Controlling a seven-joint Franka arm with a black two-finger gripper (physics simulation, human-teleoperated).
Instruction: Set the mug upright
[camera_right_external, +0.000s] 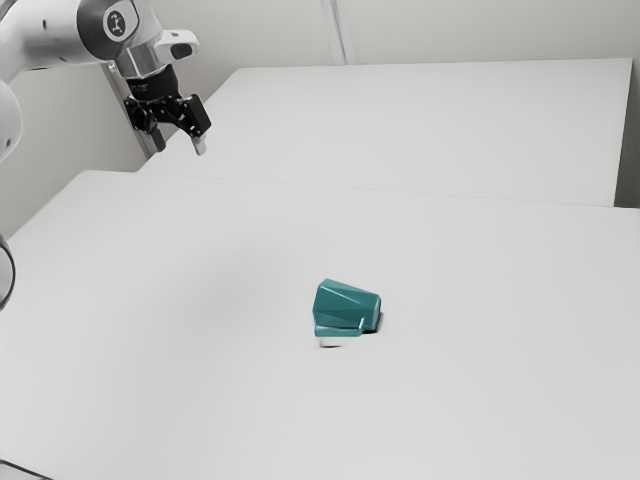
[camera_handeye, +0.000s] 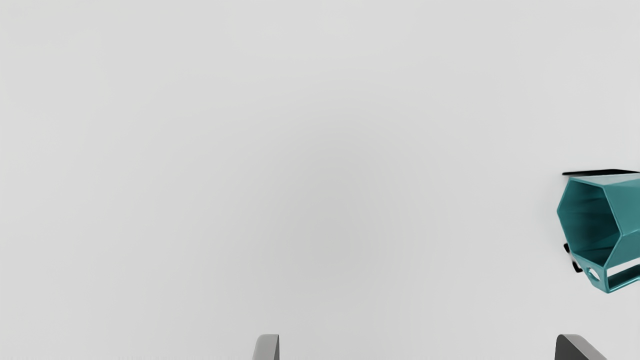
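High over the far part of the table, toward the exterior view's upper left, hangs my gripper (camera_right_external: 180, 148), well away from the mug. In the wrist view the gripper (camera_handeye: 417, 345) is open, its two fingertips wide apart with nothing between them. A teal faceted mug (camera_right_external: 345, 306) lies on its side on the table, its closed end toward the exterior view's right and its handle low on the near side. The wrist view has the mug (camera_handeye: 631, 210) partly cut off, with its open mouth and part of the handle visible.
The mug rests on a broad white table (camera_right_external: 200, 380). Behind it stands another white surface (camera_right_external: 430, 130), with pale walls beyond. Dark thin curved lines appear at the exterior view's left edge.
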